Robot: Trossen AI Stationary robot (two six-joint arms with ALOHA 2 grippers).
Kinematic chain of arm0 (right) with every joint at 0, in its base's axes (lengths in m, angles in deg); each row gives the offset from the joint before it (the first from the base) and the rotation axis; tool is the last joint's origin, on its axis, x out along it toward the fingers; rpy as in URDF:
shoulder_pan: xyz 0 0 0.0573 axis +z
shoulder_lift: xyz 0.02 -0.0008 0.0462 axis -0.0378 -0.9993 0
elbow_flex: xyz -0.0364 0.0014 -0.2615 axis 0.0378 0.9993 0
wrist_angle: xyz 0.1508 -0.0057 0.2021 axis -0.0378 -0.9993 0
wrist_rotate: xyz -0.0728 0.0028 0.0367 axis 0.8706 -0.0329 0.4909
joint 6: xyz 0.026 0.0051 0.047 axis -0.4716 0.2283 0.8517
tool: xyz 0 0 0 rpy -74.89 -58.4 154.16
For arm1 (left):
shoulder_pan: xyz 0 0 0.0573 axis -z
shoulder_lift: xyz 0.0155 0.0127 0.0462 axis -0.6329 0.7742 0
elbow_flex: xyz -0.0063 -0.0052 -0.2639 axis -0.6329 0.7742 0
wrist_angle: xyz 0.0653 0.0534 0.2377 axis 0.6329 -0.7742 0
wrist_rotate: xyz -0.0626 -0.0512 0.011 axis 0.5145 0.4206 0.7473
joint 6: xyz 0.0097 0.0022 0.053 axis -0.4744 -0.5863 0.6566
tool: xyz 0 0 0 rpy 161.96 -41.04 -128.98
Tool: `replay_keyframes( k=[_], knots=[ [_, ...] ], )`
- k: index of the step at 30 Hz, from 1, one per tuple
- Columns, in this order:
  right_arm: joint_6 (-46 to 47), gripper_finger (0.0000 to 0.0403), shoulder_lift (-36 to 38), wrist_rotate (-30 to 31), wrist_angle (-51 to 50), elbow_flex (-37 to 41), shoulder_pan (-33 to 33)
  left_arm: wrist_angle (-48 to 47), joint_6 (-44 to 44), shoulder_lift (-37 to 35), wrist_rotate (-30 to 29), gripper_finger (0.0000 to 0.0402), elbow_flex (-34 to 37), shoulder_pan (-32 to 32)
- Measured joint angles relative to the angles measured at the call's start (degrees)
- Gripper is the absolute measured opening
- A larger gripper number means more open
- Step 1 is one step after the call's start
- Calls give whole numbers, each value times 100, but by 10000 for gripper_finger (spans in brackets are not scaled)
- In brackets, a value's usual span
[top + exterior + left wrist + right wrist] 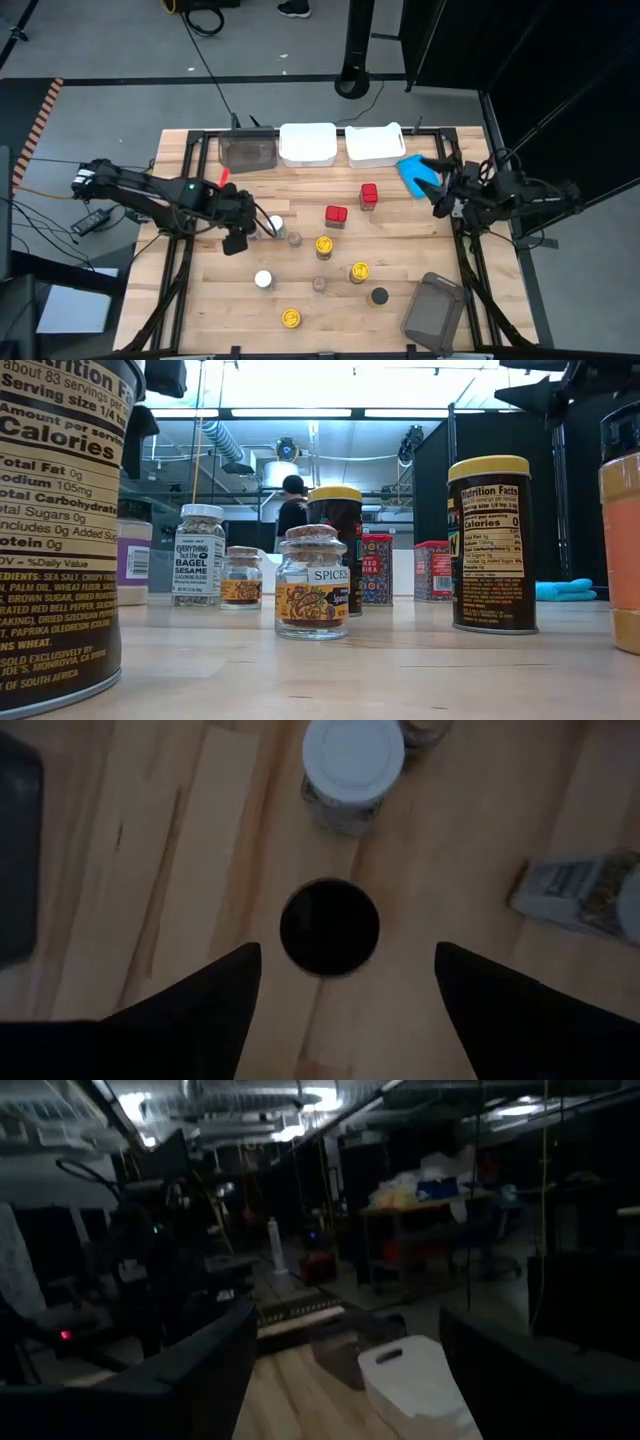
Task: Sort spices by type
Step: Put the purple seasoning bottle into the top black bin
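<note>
So our left gripper (340, 970) hangs over the table's left-middle with fingers spread wide, a black-capped jar (329, 927) sitting right between them and a white-capped jar (352, 765) just past it. The other spices are scattered across the table (200, 300): red-capped jars (336, 215) around centre, yellow-lidded jars (325, 245) toward 6 o'clock. Our right gripper (441, 190) waits at 3 o'clock, fingers apart.

Left gripper (345, 970) hangs with its fingers spread around a black-capped jar (329, 927). A white-capped jar (353, 765) crowds close at 12 o'clock; bare wood lies at 9 o'clock.
</note>
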State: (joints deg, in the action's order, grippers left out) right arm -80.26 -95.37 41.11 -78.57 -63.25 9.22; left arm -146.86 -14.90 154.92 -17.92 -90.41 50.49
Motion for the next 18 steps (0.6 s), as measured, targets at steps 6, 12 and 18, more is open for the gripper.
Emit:
replay_keyframes(
  k=[6, 12, 18],
  knots=[
    [201, 320, -287, 0, -250, 0, 0, 212, 229, 0, -41, 305, 305, 0],
    [208, 320, -568, 0, -254, 2, 0, 476, 252, 0, 44, 305, 556, 0],
    [208, 320, -769, 0, -250, 2, 0, 697, 371, 5, -5, 305, 579, 0]
  ],
)
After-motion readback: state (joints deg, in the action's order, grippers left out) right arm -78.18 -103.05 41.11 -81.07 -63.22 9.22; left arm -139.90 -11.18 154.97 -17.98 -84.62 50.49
